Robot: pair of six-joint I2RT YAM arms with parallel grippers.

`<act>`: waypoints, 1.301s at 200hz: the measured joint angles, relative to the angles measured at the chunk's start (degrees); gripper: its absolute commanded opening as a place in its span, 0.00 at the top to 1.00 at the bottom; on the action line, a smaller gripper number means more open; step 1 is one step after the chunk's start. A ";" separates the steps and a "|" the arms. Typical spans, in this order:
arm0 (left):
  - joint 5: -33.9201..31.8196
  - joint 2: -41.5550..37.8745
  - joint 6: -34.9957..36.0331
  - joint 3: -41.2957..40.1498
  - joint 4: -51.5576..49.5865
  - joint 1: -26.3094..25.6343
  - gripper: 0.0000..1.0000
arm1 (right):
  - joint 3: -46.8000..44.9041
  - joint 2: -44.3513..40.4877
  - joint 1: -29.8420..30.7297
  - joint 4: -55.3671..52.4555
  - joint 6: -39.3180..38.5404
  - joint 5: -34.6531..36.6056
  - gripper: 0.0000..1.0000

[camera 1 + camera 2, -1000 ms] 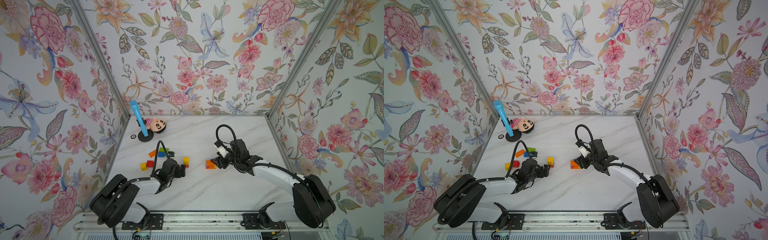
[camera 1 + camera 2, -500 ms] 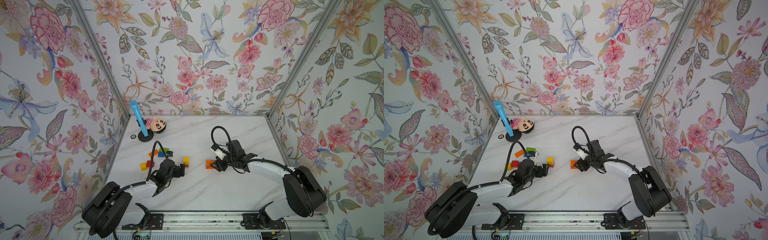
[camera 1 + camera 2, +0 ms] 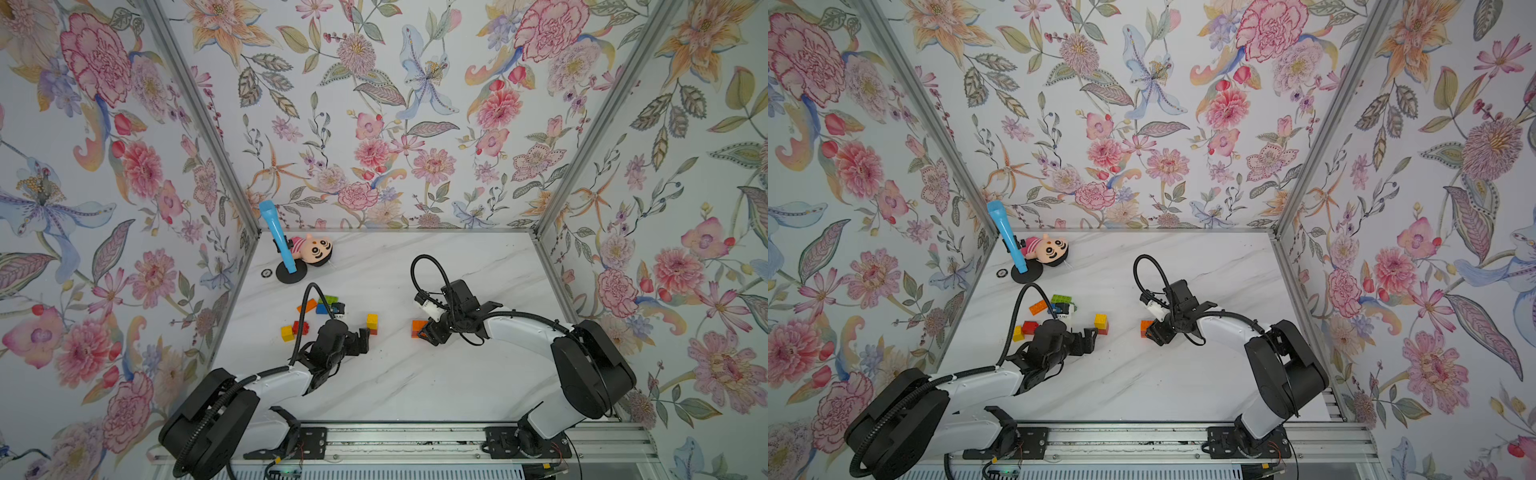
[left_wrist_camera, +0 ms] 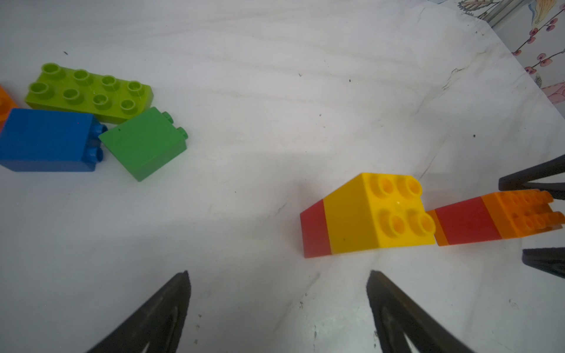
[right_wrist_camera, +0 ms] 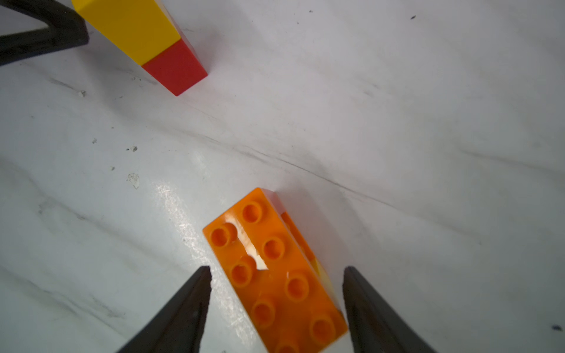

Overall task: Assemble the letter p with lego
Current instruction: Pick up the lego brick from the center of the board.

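Orange-topped lego stack straddled by right end effector, jaws apart; left end effector held wide, empty. Light, rigid, slick plastic: flat long sides judged best gripped.

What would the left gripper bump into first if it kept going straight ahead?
Probably the yellow-and-red stack: it stands just ahead of one side of the open left gripper. The gap between the jaws faces bare table, so the stack might only get clipped.
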 measured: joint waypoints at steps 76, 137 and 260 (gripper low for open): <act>-0.44 -2.91 0.15 -1.66 -1.20 0.04 0.06 | 0.63 1.09 2.23 -0.68 -1.90 0.04 0.54; -0.61 -3.34 0.39 -1.70 -1.42 0.46 0.06 | 0.63 0.92 4.50 -0.26 -2.71 0.61 0.67; 8.31 -10.91 1.55 -3.32 -0.96 9.42 0.04 | 21.31 1.05 5.51 -9.33 -12.37 -8.92 0.67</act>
